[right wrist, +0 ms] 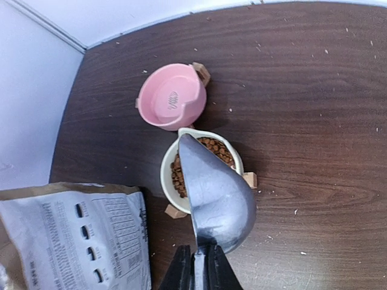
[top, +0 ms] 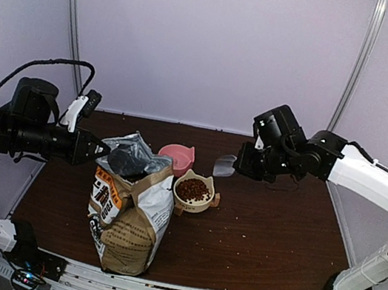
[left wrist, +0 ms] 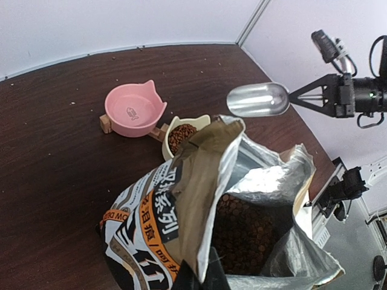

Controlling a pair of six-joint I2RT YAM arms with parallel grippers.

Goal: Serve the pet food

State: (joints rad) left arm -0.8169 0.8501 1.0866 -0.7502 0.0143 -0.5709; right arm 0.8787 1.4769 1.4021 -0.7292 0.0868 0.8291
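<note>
Dark-brown kibble fills the cream bowl (top: 193, 191), seen in the right wrist view (right wrist: 208, 147), and lies inside the open bag (left wrist: 248, 232). The printed bag (top: 129, 212) stands at the table's front left. My left gripper (top: 99, 149) is shut on the bag's top edge and holds it open; its fingers (left wrist: 233, 275) pinch the rim. My right gripper (right wrist: 201, 270) is shut on the handle of the silver scoop (right wrist: 217, 196), held above the cream bowl, turned on its side and showing no kibble. The scoop also shows in the top view (top: 225, 165) and the left wrist view (left wrist: 258, 99).
An empty pink cat-ear bowl (top: 176, 158) stands behind the cream bowl on its own wooden stand (right wrist: 249, 179). Crumbs are scattered over the dark wooden table (top: 276, 234). White walls close the back and sides.
</note>
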